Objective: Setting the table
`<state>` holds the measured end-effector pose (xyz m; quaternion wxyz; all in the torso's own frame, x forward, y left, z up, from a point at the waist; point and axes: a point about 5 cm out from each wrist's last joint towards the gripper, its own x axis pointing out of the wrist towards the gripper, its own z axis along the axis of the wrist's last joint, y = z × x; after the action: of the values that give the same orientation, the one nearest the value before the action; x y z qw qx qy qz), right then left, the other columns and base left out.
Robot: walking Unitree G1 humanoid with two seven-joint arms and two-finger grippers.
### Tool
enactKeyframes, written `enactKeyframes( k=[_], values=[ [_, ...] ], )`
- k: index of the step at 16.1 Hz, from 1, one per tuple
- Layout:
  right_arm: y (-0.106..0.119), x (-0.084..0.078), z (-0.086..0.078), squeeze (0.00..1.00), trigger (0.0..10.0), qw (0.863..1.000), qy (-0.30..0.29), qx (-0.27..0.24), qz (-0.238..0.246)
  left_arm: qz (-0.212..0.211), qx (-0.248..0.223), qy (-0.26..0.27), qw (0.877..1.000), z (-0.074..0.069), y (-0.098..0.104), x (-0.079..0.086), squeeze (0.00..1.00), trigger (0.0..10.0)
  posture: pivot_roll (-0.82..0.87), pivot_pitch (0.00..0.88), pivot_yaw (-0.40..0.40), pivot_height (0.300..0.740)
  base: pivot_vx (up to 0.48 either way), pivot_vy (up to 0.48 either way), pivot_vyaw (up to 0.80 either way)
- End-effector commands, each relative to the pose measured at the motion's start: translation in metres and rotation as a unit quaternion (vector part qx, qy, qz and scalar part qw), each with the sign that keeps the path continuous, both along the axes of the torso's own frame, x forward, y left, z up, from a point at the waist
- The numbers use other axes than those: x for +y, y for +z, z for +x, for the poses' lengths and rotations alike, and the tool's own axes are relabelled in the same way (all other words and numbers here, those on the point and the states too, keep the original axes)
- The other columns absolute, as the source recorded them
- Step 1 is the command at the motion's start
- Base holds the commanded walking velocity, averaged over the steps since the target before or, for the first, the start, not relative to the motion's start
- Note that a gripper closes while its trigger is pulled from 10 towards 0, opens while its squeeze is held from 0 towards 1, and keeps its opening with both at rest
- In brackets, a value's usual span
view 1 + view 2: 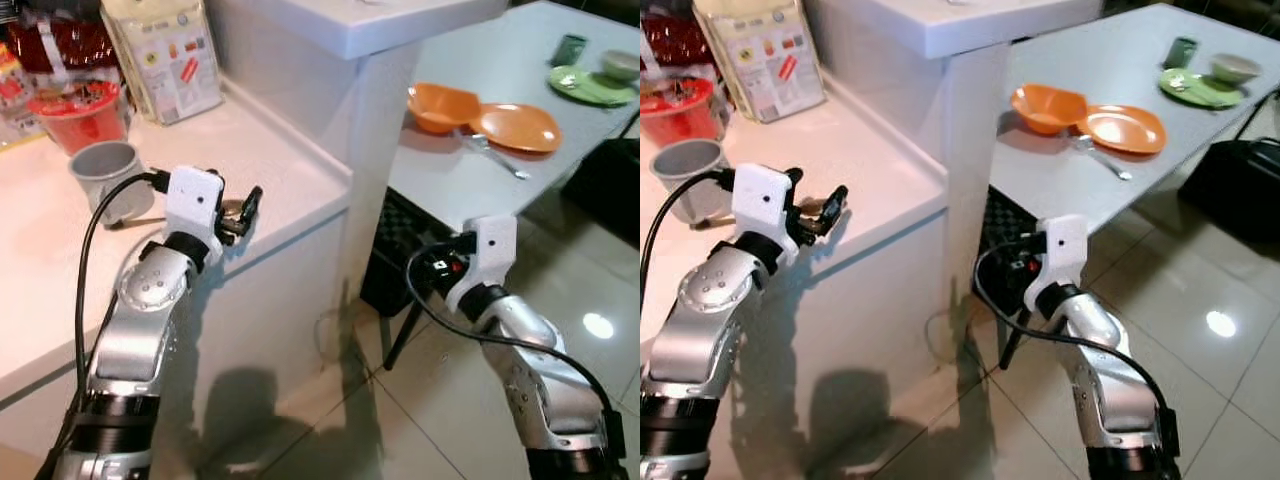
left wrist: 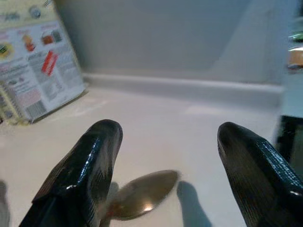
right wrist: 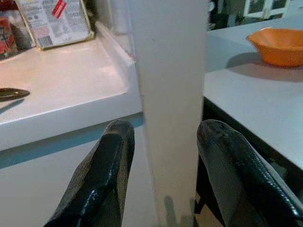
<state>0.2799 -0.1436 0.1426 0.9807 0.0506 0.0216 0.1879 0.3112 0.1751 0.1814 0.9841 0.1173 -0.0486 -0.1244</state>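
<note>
A metal spoon (image 2: 142, 194) lies on the white counter (image 1: 280, 160), its bowl just below and between the fingers of my left gripper (image 1: 240, 215). That gripper hovers open over the counter's front edge, holding nothing. My right gripper (image 3: 165, 137) is low beside the counter's white end panel (image 3: 170, 85), open and empty, near the grey dining table's (image 1: 500, 40) edge. On the table sit an orange bowl (image 1: 440, 105), an orange plate (image 1: 518, 127) and a metal utensil (image 1: 495, 155).
A grey cup (image 1: 105, 175), a red noodle tub (image 1: 80, 110) and a printed packet (image 1: 165, 55) stand on the counter behind the left arm. A green plate (image 1: 590, 85), a small bowl (image 1: 620, 65) and a dark cup (image 1: 572, 48) sit at the table's far end. A black chair (image 1: 610, 185) stands at right on the tiled floor.
</note>
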Motion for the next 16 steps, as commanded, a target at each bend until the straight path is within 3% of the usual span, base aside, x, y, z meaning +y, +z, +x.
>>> enactKeyframes(
  k=[1, 10, 11, 12, 16],
  values=[
    [0.003, 0.001, -0.001, 0.00, 10.0, 1.000, 0.004, -0.004, 0.003, 0.008, -0.010, 0.002, 1.000, 0.000, 0.005, 0.001, 0.00, 10.0, 0.05, 0.000, -0.025, 0.740, 0.304, 0.000, 0.00],
    [0.002, 0.005, -0.003, 0.00, 10.0, 1.000, 0.022, -0.002, 0.010, 0.004, 0.015, 0.009, 1.000, 0.003, 0.006, 0.020, 0.00, 10.0, 0.06, 0.000, -0.023, 0.740, 0.000, 0.000, 0.00],
    [0.002, 0.005, -0.003, 0.00, 10.0, 1.000, 0.023, -0.001, 0.010, 0.001, 0.020, 0.003, 1.000, 0.004, 0.006, 0.020, 0.84, 10.0, 0.06, 0.000, -0.023, 0.740, 0.000, 0.000, 0.00],
    [0.001, 0.005, -0.004, 0.00, 10.0, 1.000, 0.024, -0.001, 0.011, 0.000, 0.027, -0.007, 1.000, 0.004, 0.006, 0.021, 1.00, 10.0, 0.06, 0.000, -0.022, 0.740, 0.000, 0.000, 0.00],
    [0.001, 0.006, -0.005, 0.00, 10.0, 0.999, 0.031, 0.000, 0.012, 0.022, 0.051, -0.033, 0.998, 0.012, 0.005, 0.025, 1.00, 10.0, 0.06, 0.000, -0.019, 0.740, 0.000, 0.000, 0.00]
  ],
)
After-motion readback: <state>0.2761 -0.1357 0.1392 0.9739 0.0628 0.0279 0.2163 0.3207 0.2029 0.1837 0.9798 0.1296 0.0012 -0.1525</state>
